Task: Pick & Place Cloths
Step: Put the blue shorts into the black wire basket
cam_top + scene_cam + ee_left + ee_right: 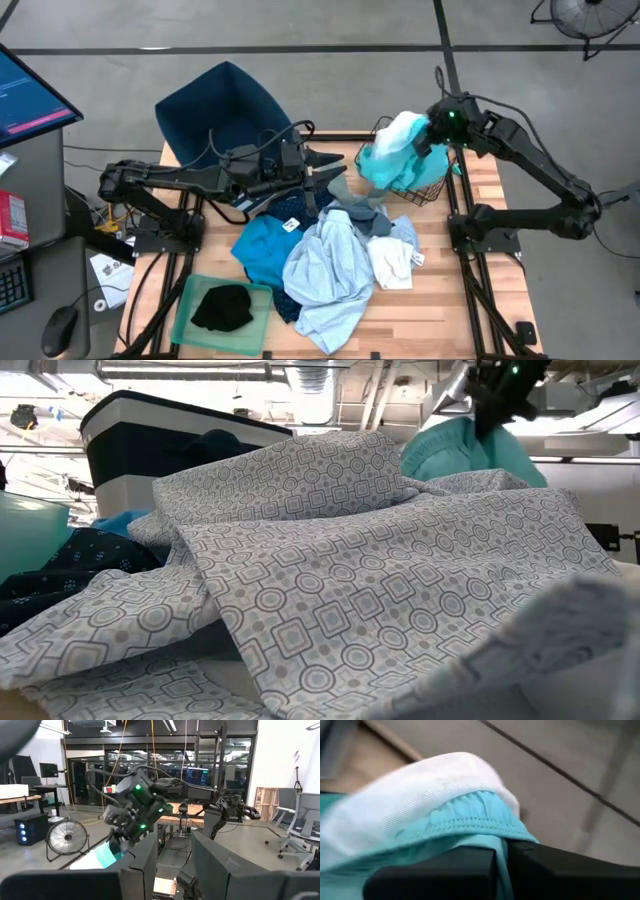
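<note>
Wooden counter (pixel 480 300) carries piled cloths (pixel 330 260) at centre frame. Right gripper (pixel 428 138), clamped on the turquoise cloth (pixel 385 160), hangs over the wire basket (pixel 425 188) upper right; next, probably lowering and releasing. Left gripper (pixel 335 170) waits, fingers spread, empty.

high: straight down | low: table-level, close | 2 wrists: forward, raised
</note>
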`<state>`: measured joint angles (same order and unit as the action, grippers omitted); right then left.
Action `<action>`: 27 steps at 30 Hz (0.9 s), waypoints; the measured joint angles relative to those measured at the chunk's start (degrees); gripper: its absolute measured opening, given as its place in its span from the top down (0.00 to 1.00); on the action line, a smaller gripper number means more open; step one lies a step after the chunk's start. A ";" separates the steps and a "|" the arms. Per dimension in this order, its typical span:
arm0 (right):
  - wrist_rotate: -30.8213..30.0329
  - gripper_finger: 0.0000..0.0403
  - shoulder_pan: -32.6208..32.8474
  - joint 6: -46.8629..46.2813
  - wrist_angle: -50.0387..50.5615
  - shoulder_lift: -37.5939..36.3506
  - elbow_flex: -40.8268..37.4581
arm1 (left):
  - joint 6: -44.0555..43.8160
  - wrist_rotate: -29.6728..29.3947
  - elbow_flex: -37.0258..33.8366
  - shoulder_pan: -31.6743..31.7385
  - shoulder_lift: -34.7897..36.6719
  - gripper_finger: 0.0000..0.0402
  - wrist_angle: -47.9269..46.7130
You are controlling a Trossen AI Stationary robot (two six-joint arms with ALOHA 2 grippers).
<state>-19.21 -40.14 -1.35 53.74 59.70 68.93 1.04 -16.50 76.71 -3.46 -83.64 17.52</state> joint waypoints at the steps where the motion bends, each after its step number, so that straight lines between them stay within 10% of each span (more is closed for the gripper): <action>1: -2.72 1.00 -0.54 -0.03 0.68 0.43 0.00 | 0.00 0.00 0.00 0.00 0.00 0.74 0.00; 6: -16.46 1.00 -0.70 -2.34 4.65 4.21 0.00 | -0.02 0.01 0.02 0.00 -0.02 0.74 -0.11; 12: -16.31 1.00 3.03 -5.61 8.43 10.02 0.00 | -0.01 0.03 0.00 -0.12 -0.04 0.74 -0.20; 23: 24.12 1.00 4.52 -5.03 -13.33 18.15 0.00 | -0.02 0.03 0.00 0.02 -0.07 0.74 -0.20; 27: 26.87 1.00 0.33 -7.32 -14.22 16.03 0.06 | -0.02 0.03 0.01 0.02 -0.08 0.74 -0.17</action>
<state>7.66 -39.82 -8.67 39.51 75.73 68.99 1.02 -16.47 76.72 -3.44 -83.71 17.34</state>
